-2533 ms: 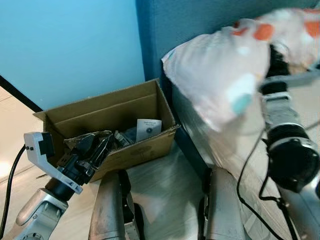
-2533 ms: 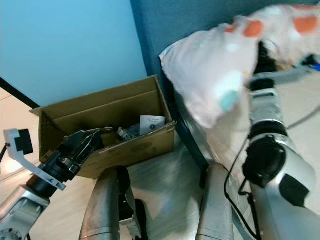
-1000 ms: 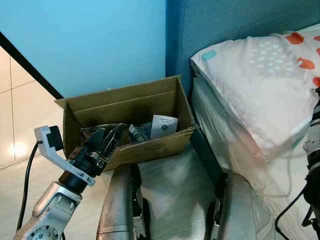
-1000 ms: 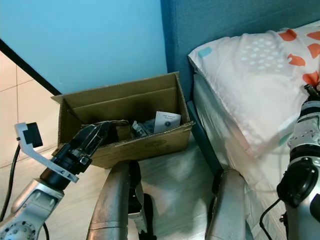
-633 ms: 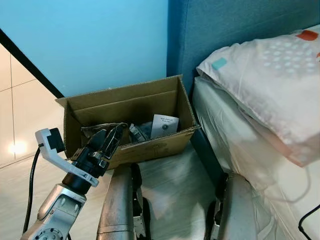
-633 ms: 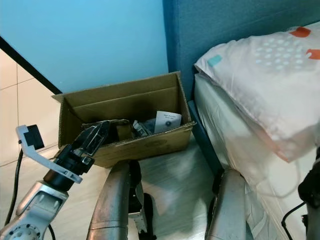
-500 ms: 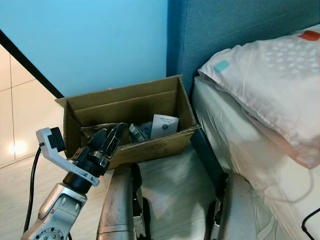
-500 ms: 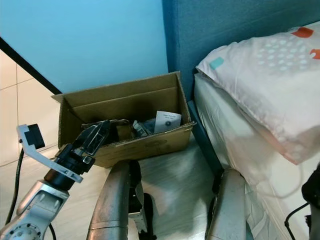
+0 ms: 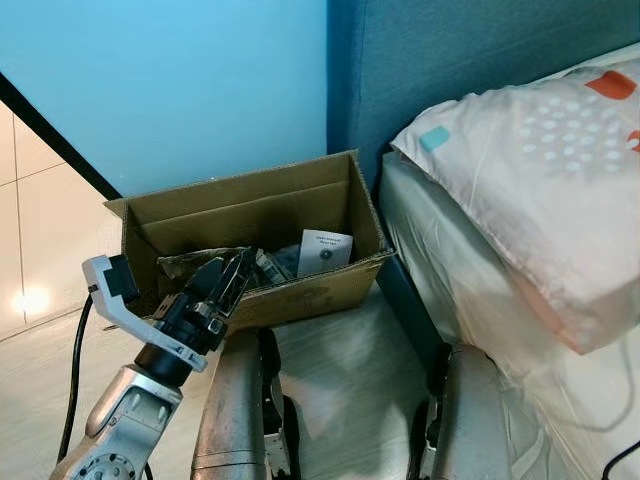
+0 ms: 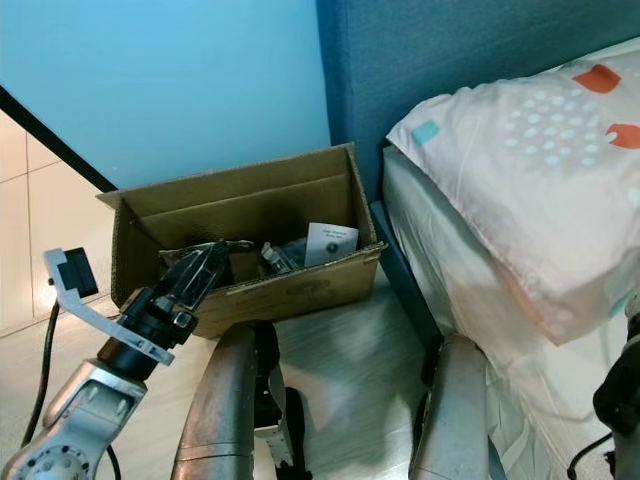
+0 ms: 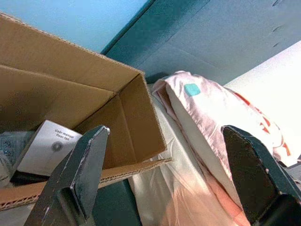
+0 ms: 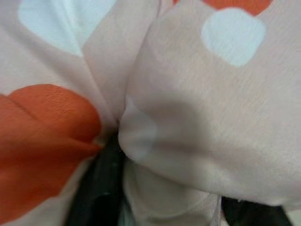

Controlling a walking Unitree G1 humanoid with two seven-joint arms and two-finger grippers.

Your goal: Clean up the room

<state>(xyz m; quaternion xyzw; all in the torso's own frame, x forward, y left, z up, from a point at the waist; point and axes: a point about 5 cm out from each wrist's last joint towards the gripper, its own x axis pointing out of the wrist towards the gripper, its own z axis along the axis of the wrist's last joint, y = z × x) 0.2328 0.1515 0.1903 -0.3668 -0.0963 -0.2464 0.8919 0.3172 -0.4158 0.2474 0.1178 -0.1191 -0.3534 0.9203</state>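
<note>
A white pillow [image 9: 530, 190] with orange and teal patches lies on the bed against the blue headboard [image 9: 450, 50]. My right arm [image 10: 620, 390] is low at the right edge, under the pillow's near corner. In the right wrist view the pillow's fabric [image 12: 197, 94] is bunched between my right gripper's black fingers [image 12: 96, 193]. My left gripper [image 9: 232, 275] hovers open at the near rim of a brown cardboard box [image 9: 300, 205] and holds nothing. A white booklet [image 9: 324, 252] and dark clutter lie inside the box.
The box stands on the pale floor against the light blue wall, right beside the bed's corner. The mattress [image 9: 440, 260] is wrapped in clear plastic. My silver legs [image 9: 235, 420] fill the foreground between box and bed.
The pillow, held up in the air 2.5 s ago, has come down onto the bed. My right arm has sunk to the right edge. The left gripper has stayed by the box.
</note>
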